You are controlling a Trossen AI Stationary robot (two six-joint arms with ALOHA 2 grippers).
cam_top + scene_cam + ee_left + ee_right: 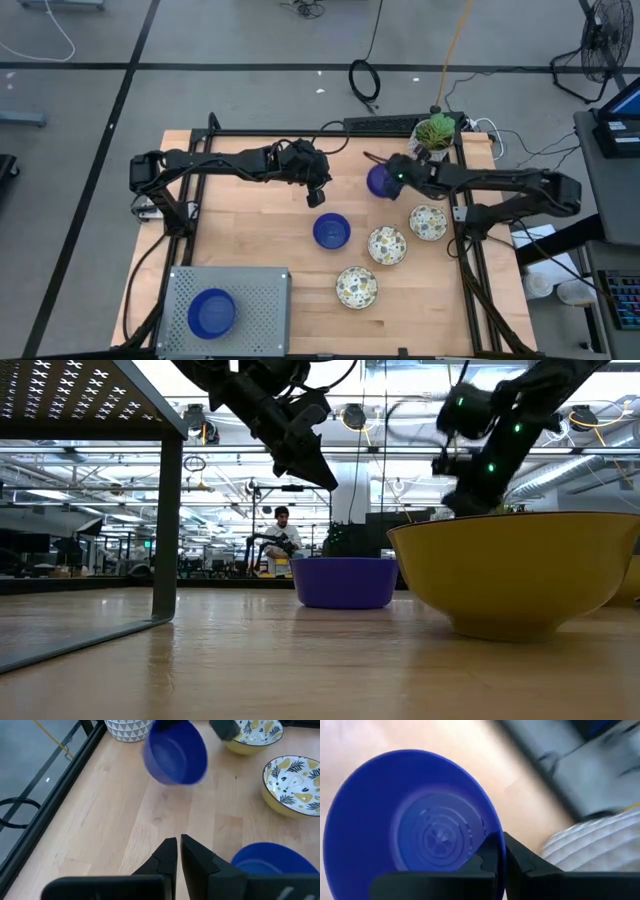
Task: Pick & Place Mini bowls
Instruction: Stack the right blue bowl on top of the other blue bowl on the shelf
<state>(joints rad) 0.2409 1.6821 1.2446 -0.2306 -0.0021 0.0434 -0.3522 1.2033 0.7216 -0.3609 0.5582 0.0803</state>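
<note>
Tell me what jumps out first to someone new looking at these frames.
The right gripper is shut on the rim of a blue bowl near the table's far edge, beside the white pot with a green plant. The left gripper, shut and empty, hovers over the table's middle, above another blue bowl. A third blue bowl sits on the grey perforated platform at the near left corner, with three cream patterned bowls clustered to the right.

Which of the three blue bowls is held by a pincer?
The blue bowl beside the plant pot: the right pincer grips its rim. The other two sit free.
</note>
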